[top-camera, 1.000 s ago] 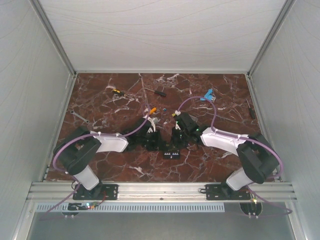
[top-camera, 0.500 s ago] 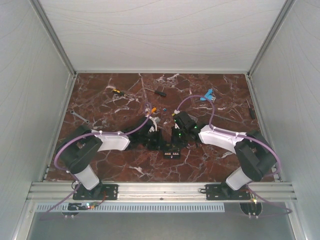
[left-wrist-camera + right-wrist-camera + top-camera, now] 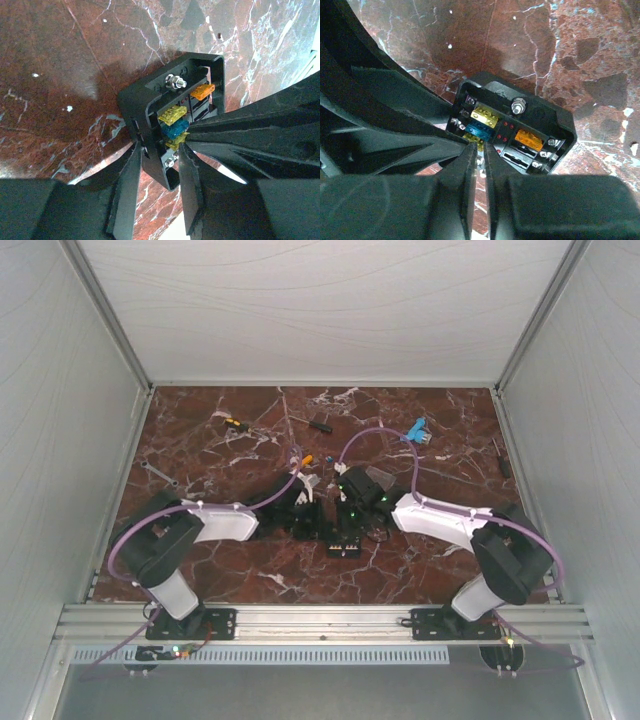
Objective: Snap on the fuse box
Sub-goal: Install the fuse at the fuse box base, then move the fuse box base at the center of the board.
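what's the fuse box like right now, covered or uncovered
Uncovered. Both wrist views show the fuse box open on top: yellow, blue and orange fuses and a bolt lie bare, no cover over them.

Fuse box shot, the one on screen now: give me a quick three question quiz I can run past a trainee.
1. True or false: the fuse box already has a cover over its fuses.
2. Pick one: what colour is the fuse that sits between the two yellow fuses? A orange, B blue, C green.
3. Fill the gap: the ___ gripper has a corner of the box between its fingers.

Key
1. False. The fuses are open to view.
2. B, the blue fuse.
3. Left. In its wrist view the left gripper has one finger on each side of the box's near corner.
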